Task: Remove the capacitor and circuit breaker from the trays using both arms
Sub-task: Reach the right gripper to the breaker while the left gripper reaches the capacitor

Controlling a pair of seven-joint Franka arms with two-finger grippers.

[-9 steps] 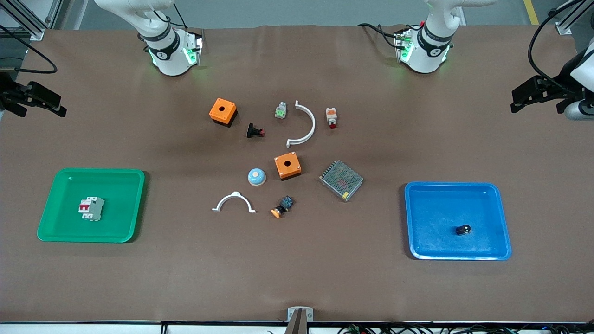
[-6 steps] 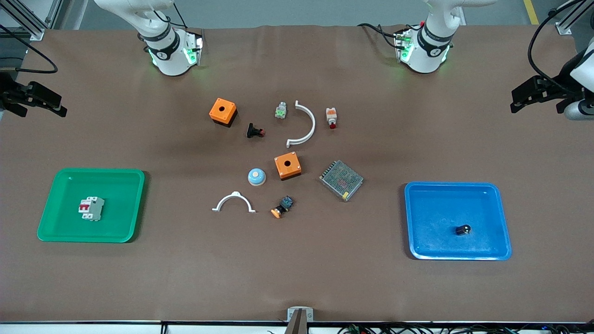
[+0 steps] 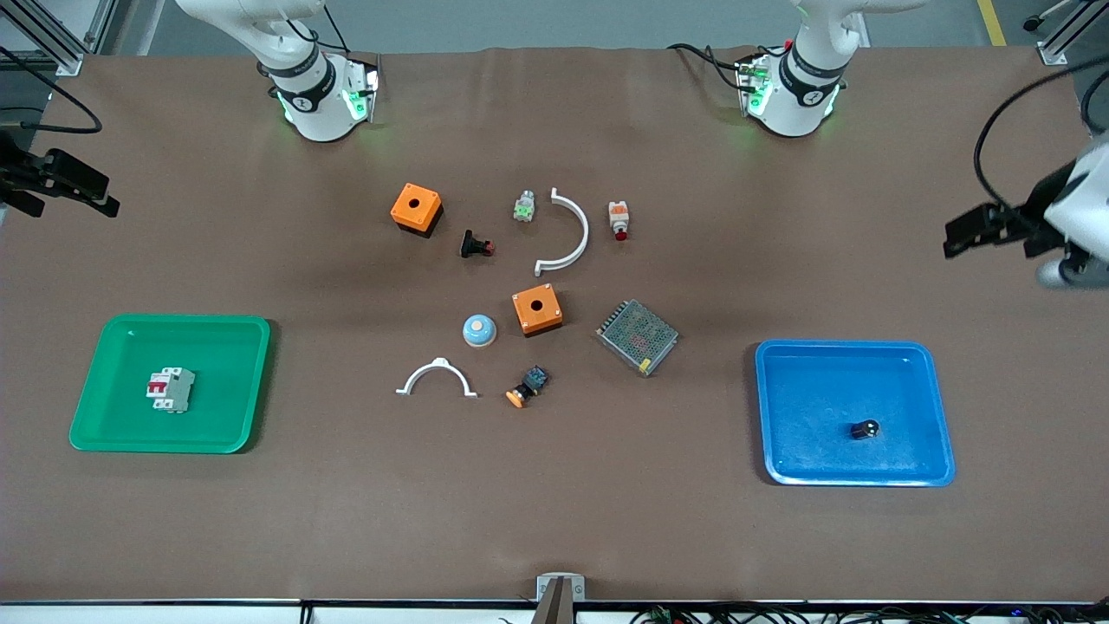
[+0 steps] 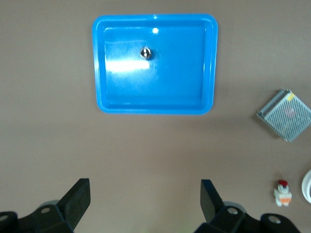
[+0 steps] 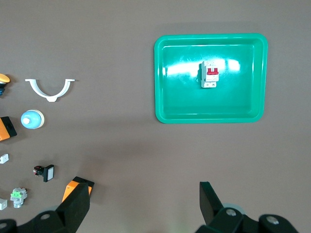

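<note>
2 pincers (image 3: 963,236) (image 3: 95,192) agape over table ends, breaker (image 3: 170,389) and capacitor (image 3: 863,428) trayed

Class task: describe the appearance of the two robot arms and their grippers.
Both arms are glossy white with black joint bands, green lights glowing at their bases and black cables trailing. The left gripper and right gripper are matte black, with flat angular fingers.

You only get part of each arm: in the front view the left gripper (image 3: 962,236) sits at the edge over the left arm's end of the surface (image 3: 554,520), its wrist cut off. The right gripper (image 3: 91,195) is likewise clipped at the other edge. In both wrist views the fingers (image 4: 77,196) show only as tips. The capacitor (image 3: 864,428) in the blue tray (image 3: 771,407) is too small for detail.
</note>
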